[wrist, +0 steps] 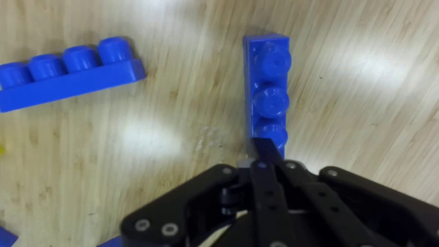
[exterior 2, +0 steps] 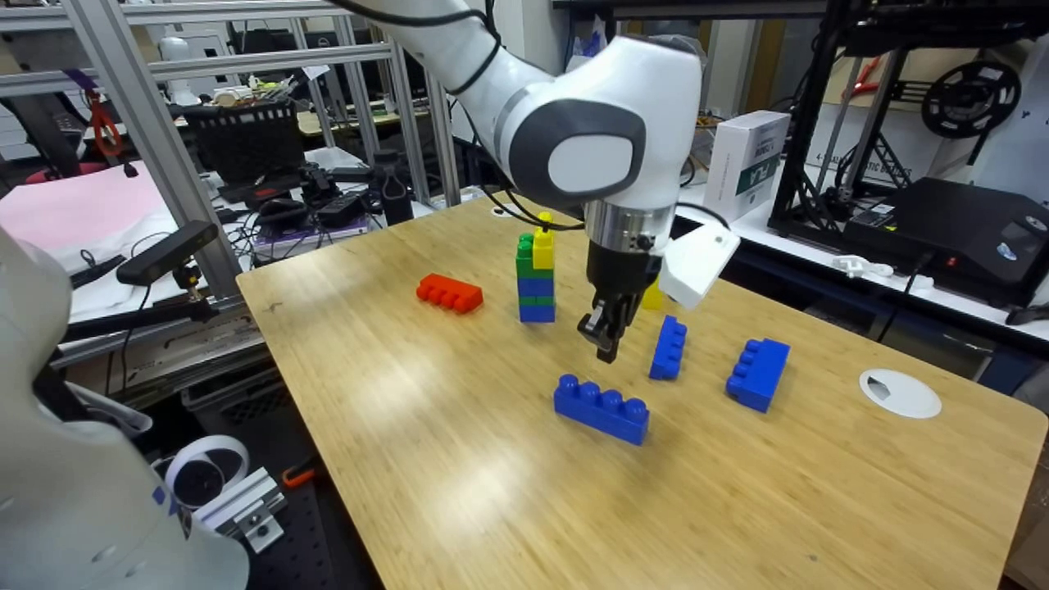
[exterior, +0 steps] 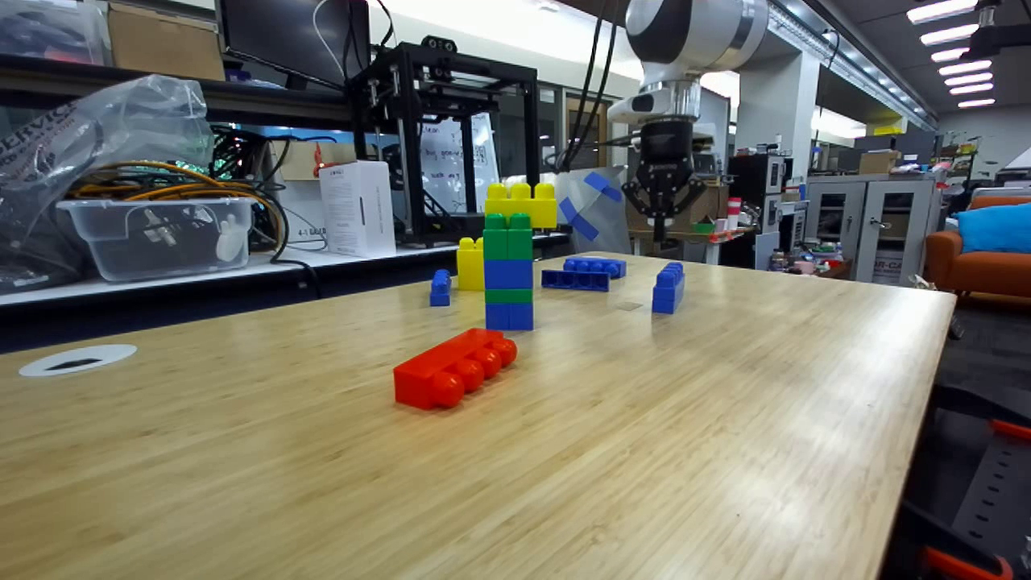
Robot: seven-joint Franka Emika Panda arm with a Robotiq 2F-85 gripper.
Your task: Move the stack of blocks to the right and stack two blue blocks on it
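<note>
The stack of blocks [exterior: 508, 274] [exterior 2: 537, 287] stands upright, with blue and green layers and a yellow brick [exterior: 521, 205] [exterior 2: 543, 248] at its top. Blue blocks lie apart from it: a studs-up one [exterior 2: 602, 410] [exterior: 668, 288] and two on their sides, one here [exterior 2: 669, 348] and one farther out [exterior 2: 758, 375]. My gripper [exterior 2: 602, 338] [exterior: 660, 227] is shut and empty, above the table, beside the stack. In the wrist view its fingertips [wrist: 264, 147] overlap the end of a studs-up blue block [wrist: 269, 89]; another blue block [wrist: 68, 82] lies left.
A long red brick [exterior: 451, 366] [exterior 2: 450, 293] lies near the stack. A lone yellow brick [exterior: 470, 264] [exterior 2: 653, 297] stands behind it. A small blue brick [exterior: 440, 288] lies near that yellow brick. A shelf with a 3D printer [exterior: 451, 137] borders the table.
</note>
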